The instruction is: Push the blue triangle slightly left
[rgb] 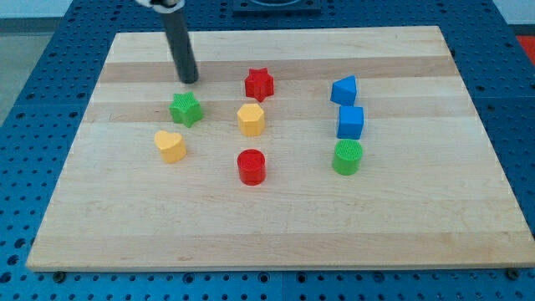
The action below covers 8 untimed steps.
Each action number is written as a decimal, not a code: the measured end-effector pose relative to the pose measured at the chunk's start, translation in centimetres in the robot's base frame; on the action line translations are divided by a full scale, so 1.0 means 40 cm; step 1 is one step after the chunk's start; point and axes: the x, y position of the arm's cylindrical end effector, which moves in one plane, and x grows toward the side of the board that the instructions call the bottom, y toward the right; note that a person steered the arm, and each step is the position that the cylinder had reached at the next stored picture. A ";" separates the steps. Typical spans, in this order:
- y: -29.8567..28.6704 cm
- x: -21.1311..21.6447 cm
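The blue triangle (343, 89) sits on the wooden board at the view's right, just above a blue cube (350, 122). My tip (190, 80) rests on the board at the upper left, far to the left of the blue triangle. It stands just above the green star (185, 109) and left of the red star (259, 84), touching no block.
A yellow hexagon (251, 119) lies near the middle, a red cylinder (251, 166) below it. A yellow heart (170, 145) lies at the left. A green cylinder (348, 156) sits below the blue cube. The board (276, 234) lies on a blue perforated table.
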 end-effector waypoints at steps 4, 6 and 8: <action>0.701 -0.011; 0.708 0.118; 0.688 0.142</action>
